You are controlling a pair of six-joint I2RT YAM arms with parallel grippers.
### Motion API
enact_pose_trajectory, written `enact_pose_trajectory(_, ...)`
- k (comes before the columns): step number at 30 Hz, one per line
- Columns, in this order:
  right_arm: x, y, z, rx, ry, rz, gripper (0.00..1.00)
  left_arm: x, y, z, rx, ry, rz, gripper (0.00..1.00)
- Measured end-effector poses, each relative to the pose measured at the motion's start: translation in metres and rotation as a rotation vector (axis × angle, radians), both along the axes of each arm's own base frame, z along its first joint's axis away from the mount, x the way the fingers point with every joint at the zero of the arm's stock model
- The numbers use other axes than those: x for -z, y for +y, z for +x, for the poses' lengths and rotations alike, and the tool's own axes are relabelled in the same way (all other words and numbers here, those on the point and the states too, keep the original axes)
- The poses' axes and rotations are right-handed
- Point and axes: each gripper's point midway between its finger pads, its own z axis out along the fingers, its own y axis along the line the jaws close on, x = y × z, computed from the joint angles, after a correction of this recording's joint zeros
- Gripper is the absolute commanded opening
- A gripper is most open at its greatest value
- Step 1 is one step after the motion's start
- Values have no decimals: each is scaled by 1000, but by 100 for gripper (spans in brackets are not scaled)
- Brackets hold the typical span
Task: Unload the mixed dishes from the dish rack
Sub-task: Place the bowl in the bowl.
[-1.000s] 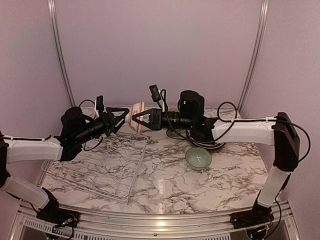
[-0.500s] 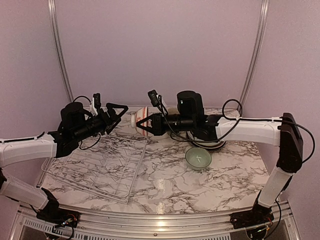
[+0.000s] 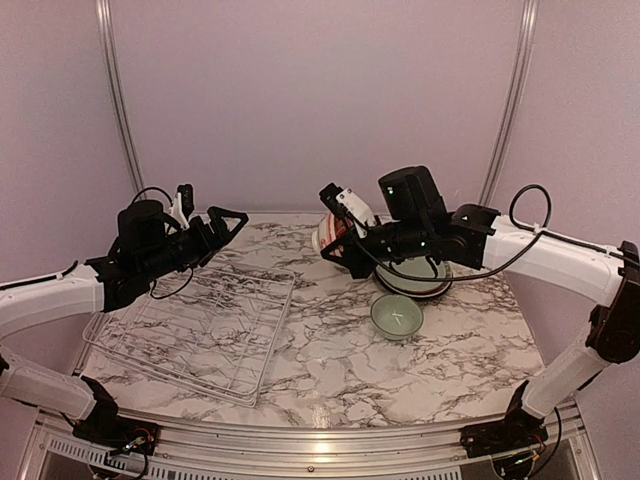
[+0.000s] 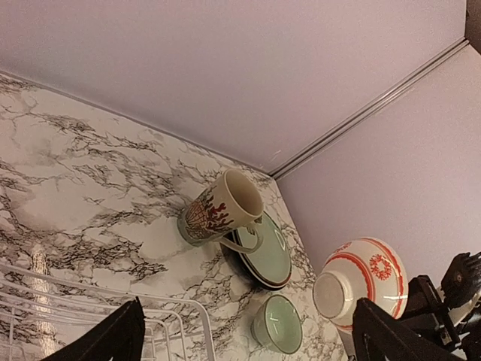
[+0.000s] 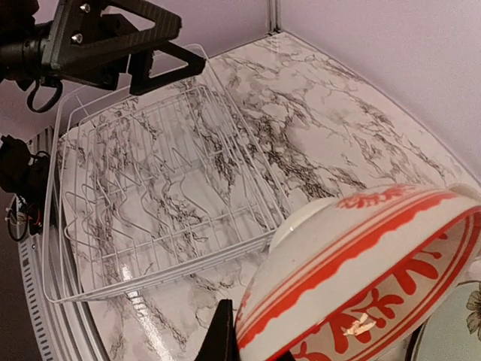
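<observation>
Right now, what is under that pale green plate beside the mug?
A black plate. Only its dark rim shows, along the near edge of the pale green plate. The rest is covered, so I cannot see whether anything lies between the two.

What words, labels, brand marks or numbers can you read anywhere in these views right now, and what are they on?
None: no readable word, number or brand mark shows in any view.
red-and-white bowl: red ornament bands and medallions only, no lettering.
mug: leafy print only, no lettering.
green plate: a dark flower mark at its edge in the right wrist view, no text.
</observation>
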Motion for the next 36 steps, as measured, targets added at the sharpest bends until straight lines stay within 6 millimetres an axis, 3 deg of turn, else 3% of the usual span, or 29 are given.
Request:
enact_pose_trajectory(7, 55, -57, 3, 155, 54, -328, 0, 8, -4, 3, 8, 16, 13, 99)
enact_pose_trajectory(14, 91, -103, -7, 258, 141, -558, 0, 10, -5, 3, 15, 24, 12, 99)
enact_pose_trajectory(21, 120, -116, -7, 310, 203, -662, 0, 10, -5, 3, 16, 23, 13, 99)
enact_pose_trajectory(28, 161, -123, -6, 328, 295, -768, 0, 2, 1, -1, 3, 9, 19, 99)
enact_pose_trajectory(36, 173, -128, -6, 335, 338, -797, 0, -3, 5, -2, -9, -5, 16, 99)
